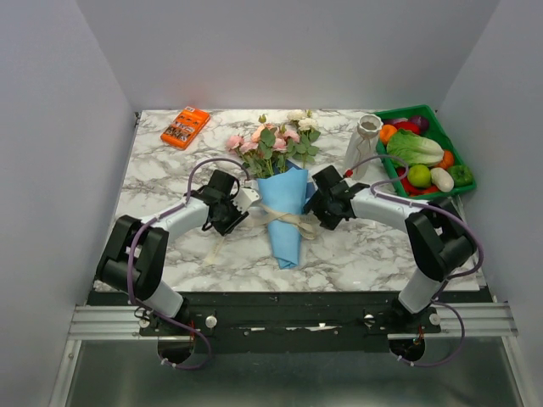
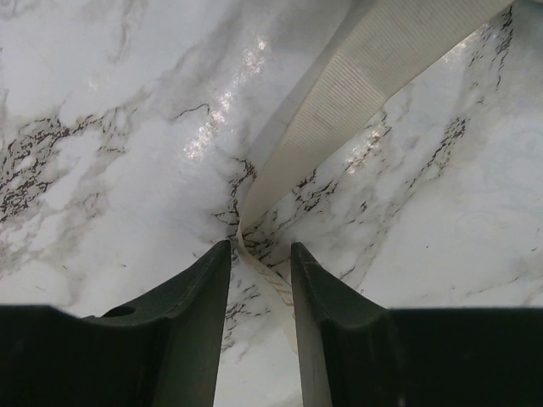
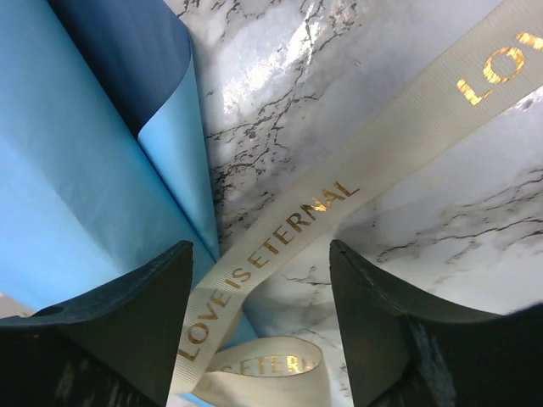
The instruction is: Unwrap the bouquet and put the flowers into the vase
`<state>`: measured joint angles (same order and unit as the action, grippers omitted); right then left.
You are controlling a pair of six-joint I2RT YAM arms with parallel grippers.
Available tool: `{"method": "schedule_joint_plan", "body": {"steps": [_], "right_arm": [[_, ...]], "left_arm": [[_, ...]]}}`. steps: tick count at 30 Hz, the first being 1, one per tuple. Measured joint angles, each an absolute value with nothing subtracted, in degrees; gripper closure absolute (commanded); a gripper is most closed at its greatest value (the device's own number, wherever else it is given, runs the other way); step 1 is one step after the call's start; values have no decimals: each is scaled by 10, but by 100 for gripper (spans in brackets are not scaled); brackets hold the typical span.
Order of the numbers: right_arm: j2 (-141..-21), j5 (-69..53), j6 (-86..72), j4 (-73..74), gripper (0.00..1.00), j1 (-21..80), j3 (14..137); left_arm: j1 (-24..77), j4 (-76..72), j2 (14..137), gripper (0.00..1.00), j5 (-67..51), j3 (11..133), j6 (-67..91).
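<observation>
Left hand (image 2: 260, 246) fingers stand narrowly apart, the cream ribbon (image 2: 339, 110) threaded between them, not pinched. Right hand (image 3: 261, 246) is released wide, straddling the same ribbon beside the blue wrap. Bouquet (image 1: 282, 203) lies tied at the middle of the bench (image 1: 170, 170), flowers (image 1: 271, 140) inside its cone. Vase (image 1: 365, 140) stands upright to its right, near a green tray (image 1: 411, 109) holding toy vegetables (image 1: 411, 146).

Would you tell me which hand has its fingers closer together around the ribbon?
The left hand: its fingers nearly pinch the ribbon, while the right hand stands wide.
</observation>
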<state>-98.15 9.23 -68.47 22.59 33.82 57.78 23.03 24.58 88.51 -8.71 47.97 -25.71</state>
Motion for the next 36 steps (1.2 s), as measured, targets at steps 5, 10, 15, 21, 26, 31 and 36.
{"method": "schedule_joint_plan", "body": {"steps": [5, 10, 15, 21, 26, 31, 36], "right_arm": [[-984, 92, -742, 208, 75, 347, 563], [-992, 89, -781, 199, 99, 365, 557], [-984, 90, -806, 180, 99, 371, 540], [-899, 126, -813, 182, 99, 371, 481], [-807, 181, -789, 182, 99, 371, 474], [-780, 225, -705, 188, 84, 371, 478], [-826, 263, -593, 238, 51, 374, 516]], "left_arm": [[235, 243, 882, 61, -84, 476, -257], [239, 243, 873, 61, -83, 473, -255], [241, 252, 844, 65, -82, 473, -254], [241, 271, 809, 68, -82, 475, -251], [241, 291, 782, 70, -82, 482, -246], [241, 298, 773, 49, -84, 482, -241], [241, 299, 787, 25, -86, 482, -239]]}}
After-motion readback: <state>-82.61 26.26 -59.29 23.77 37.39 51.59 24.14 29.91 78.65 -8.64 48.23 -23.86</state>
